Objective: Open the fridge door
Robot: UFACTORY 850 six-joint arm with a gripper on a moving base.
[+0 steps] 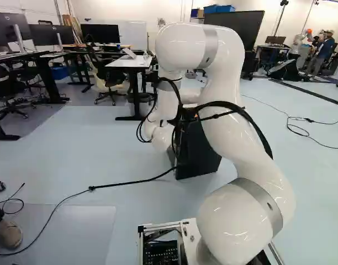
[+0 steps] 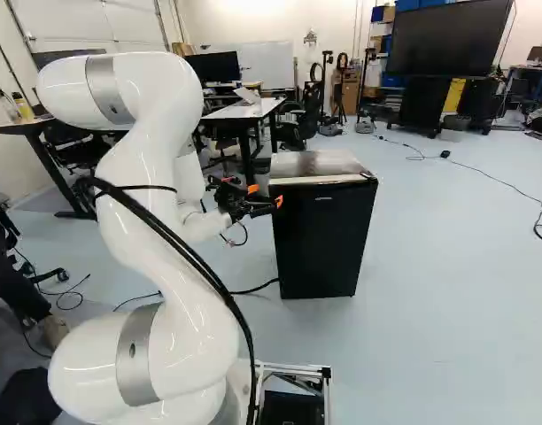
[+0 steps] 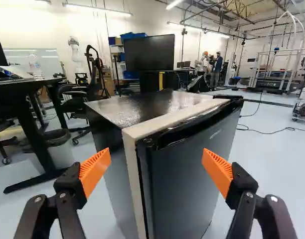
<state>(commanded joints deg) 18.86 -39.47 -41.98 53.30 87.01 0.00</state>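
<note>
A black mini fridge [image 2: 321, 232] stands on the floor ahead of the base, its door [image 3: 187, 174] closed against the pale door edge. In the right base view my gripper [image 2: 262, 202] is at the upper left of the fridge, close to its front corner. The wrist view shows the gripper [image 3: 156, 169] open, its orange pads wide apart, with the fridge's near corner and door seen ahead between them. No contact with the fridge shows there. In the left base view the arm hides much of the fridge [image 1: 199, 149].
A white-topped table [image 2: 244, 110] stands behind the fridge, with a bin [image 3: 55, 142] beside it. A black cable [image 1: 125, 182] runs across the floor to the arm's side. A person's shoe [image 1: 8, 234] shows at the near left of the left base view.
</note>
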